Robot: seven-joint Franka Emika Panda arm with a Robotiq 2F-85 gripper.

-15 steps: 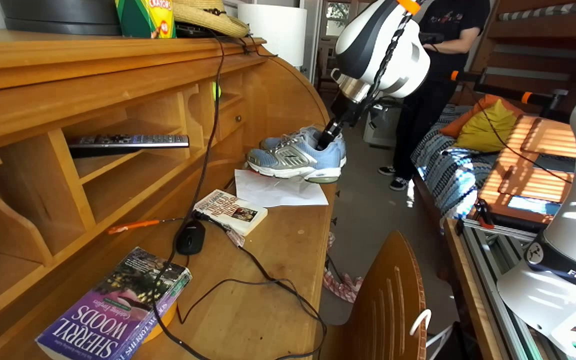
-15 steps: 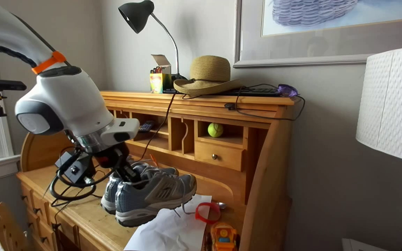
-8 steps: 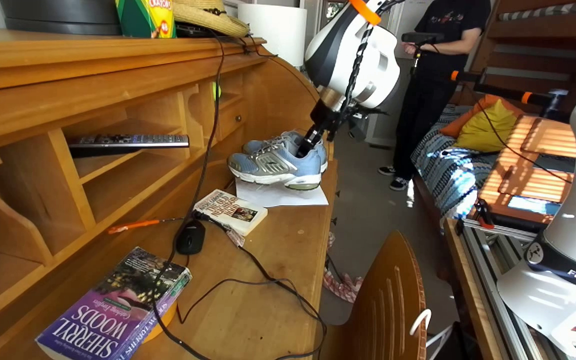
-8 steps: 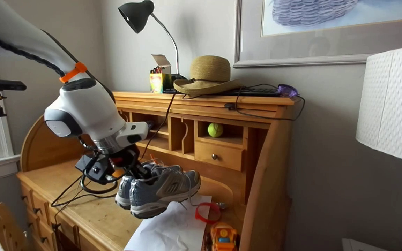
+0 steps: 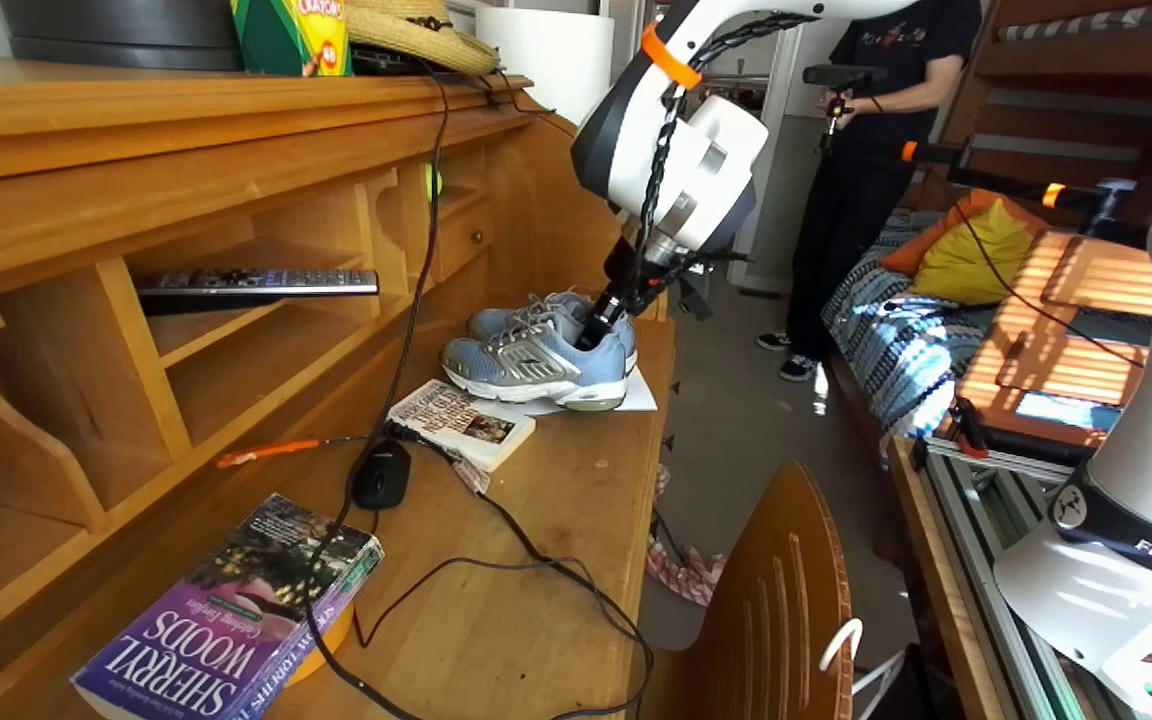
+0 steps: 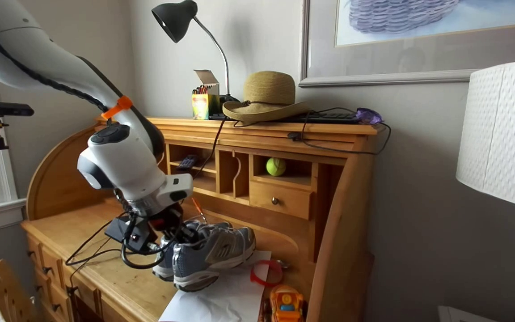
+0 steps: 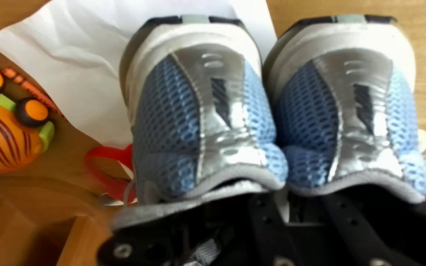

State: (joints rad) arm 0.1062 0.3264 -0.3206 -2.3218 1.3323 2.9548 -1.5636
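Lower than half a second ago, the pair of blue-and-silver mesh running shoes (image 5: 541, 368) is partly over the crumpled white paper (image 6: 239, 288); any contact is unclear. The black gripper (image 5: 593, 331) pinches their adjoining collars. A cream paperback book (image 5: 456, 420) lies near the toes; a red plastic ring (image 7: 117, 190) and orange toy car (image 6: 286, 302) sit by the paper.

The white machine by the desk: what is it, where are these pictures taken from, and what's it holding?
It's a robot arm, a jointed machine limb. Two views look on from different places outside it; a third comes from its wrist. Its end effector, the grasping part, is closed on a pair of sneakers, reaching into their ankle openings. I can't tell whether they're resting or lifted. On the desk lie paper, a white paperback, a computer mouse and an orange toy car.
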